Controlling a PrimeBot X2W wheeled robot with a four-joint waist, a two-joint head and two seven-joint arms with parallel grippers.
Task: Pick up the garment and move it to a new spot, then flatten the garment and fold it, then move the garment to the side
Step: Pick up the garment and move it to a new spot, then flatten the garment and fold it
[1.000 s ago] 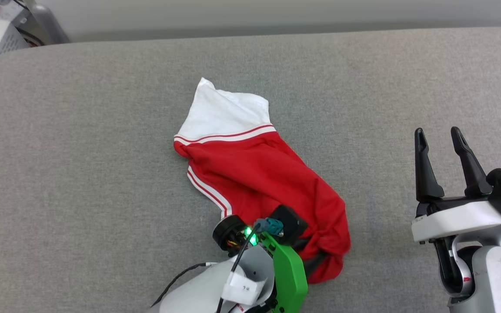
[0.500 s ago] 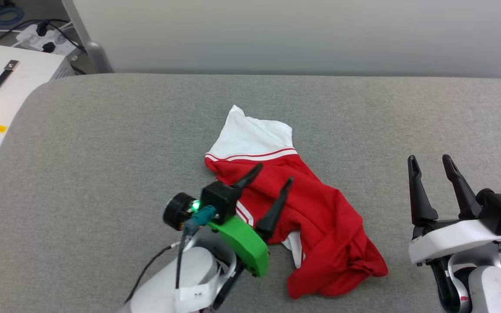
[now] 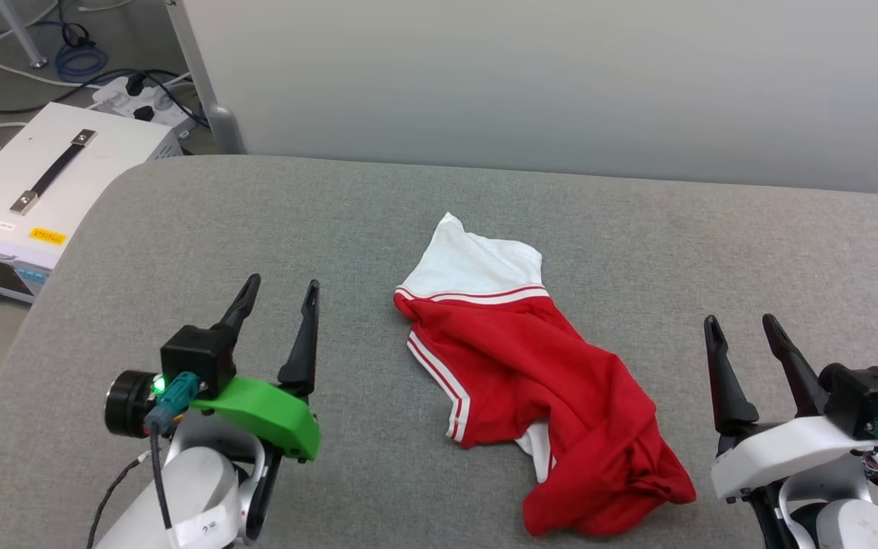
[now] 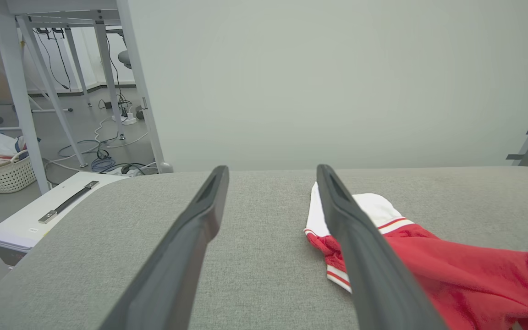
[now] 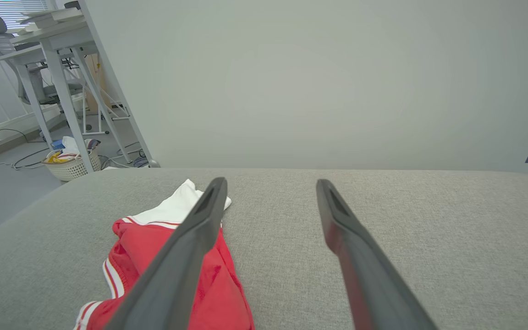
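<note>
Your left gripper [image 3: 283, 282] is released: its two long dark fingers stand spread with nothing between them, over the near left part of the grey fabric-covered table [image 3: 256, 213]. Your right gripper [image 3: 738, 320] is likewise released and empty, fingers pointing toward the far side, at the near right of the table. The garment [image 3: 530, 366], a red soft-fabric jersey with a white sleeve and red-and-white striped trim, lies crumpled on the table between the two grippers, touching neither. Its white sleeve points toward the far side, and the bunched red body runs near and right, ending in a wrinkled heap closer to your right gripper than to your left. A strip of white fabric shows at its near edge. On the floor left of the table sits a white box-shaped unit with a black handle [image 3: 50, 183], with a white power strip and dark cables [image 3: 134, 95] beyond it.
</note>
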